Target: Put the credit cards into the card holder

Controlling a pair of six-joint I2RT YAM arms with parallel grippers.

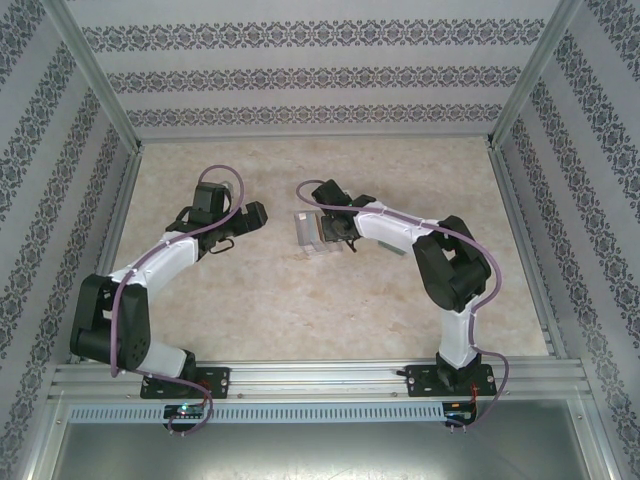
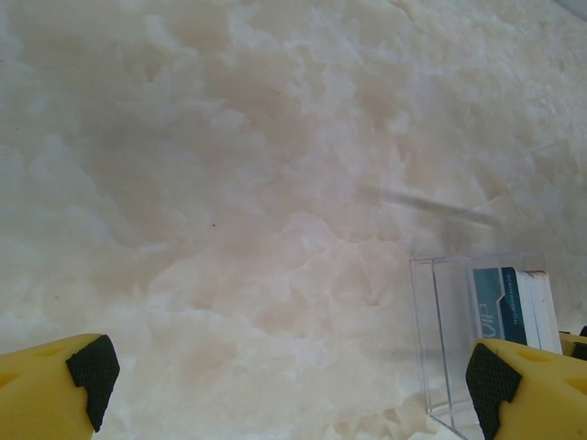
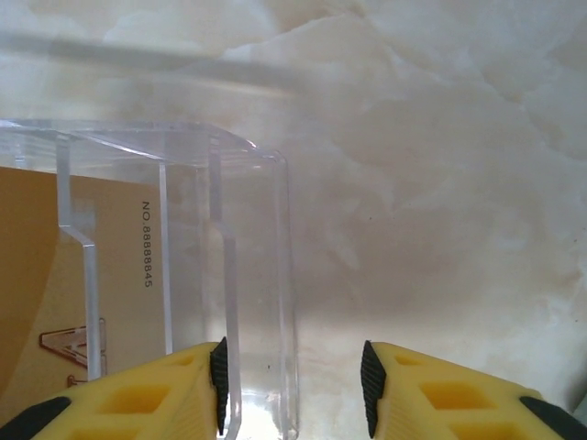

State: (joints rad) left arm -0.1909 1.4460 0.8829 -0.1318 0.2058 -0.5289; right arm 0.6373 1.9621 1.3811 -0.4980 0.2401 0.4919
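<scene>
An orange-yellow credit card [image 3: 119, 275] printed with a number stands inside a clear plastic stand [image 3: 229, 275]. The same stand [image 2: 459, 330] holds a teal-faced card [image 2: 500, 307] and pale cards behind it. My right gripper [image 3: 292, 390] is open, and the stand's empty end wall lies between its fingers, close to the left pad. In the top view the right gripper [image 1: 335, 234] is at the stand [image 1: 312, 238]. My left gripper [image 2: 289, 385] is open wide over bare table, left of the stand, also seen from above [image 1: 257, 213]. The stand is the card holder.
The marbled beige table [image 1: 300, 310] is fenced by a metal frame and patterned walls. Both arm bases sit on the rail [image 1: 320, 380] at the near edge. Open tabletop lies in front of and behind the stand.
</scene>
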